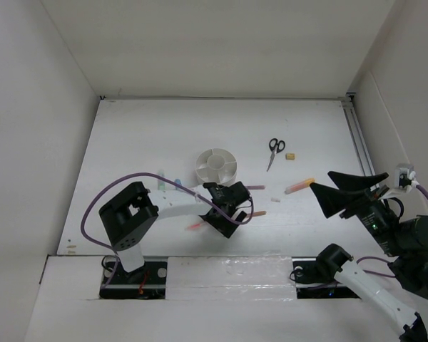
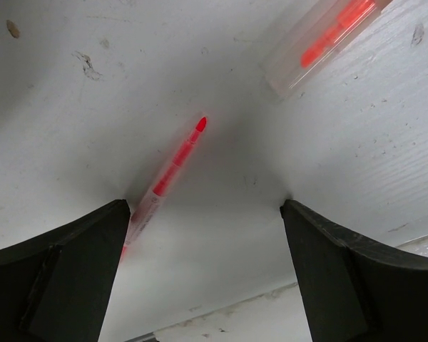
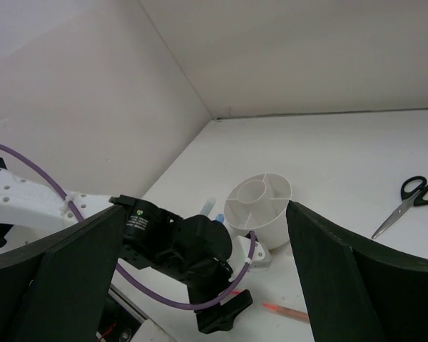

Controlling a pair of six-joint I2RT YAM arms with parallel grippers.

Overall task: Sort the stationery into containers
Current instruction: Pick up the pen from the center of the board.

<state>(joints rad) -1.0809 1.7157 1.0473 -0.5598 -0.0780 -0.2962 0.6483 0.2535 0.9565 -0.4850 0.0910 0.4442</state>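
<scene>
Red pen (image 2: 172,167) is lying on the worktop (image 2: 71,107) between the left jaws, which are gaping wide and holding nothing. Its long axis is running 7 to 1 o'clock, with the tail seemingly passing under the 9 o'clock jaw.

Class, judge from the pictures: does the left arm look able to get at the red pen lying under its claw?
Probably yes. The left claw is open above the red pen and nothing lies between them, though the pen's near end sits close to one finger.
</scene>
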